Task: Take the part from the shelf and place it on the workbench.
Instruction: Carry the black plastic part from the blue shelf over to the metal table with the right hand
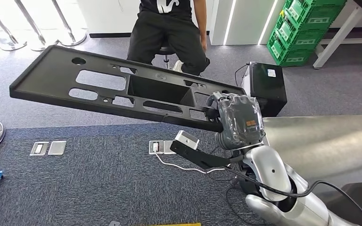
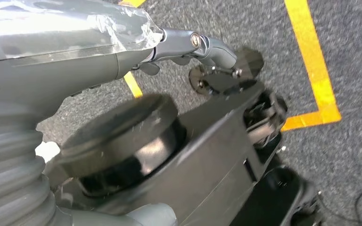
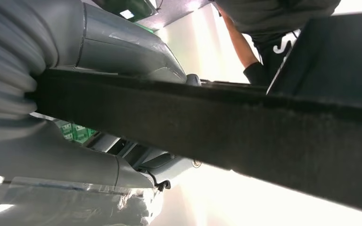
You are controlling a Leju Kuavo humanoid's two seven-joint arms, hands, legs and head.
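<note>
The right hand (image 1: 233,123) grips one end of the long black plastic panel (image 1: 122,89), carried in the air above the carpet. The steel workbench (image 1: 330,141) lies just beside it; placing remains. The left hand (image 2: 179,44) hangs, its state unclear.

Right hand (image 1: 235,120) grips long black part (image 1: 122,89) at end, held tilted above carpet (image 1: 99,183).

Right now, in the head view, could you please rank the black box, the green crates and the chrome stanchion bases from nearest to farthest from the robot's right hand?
Measured from the right hand, which grips the long black part:
1. Black box, on the floor just behind the hand.
2. Green crates, stacked farther back to the right.
3. Chrome stanchion bases, at the far left.
</note>
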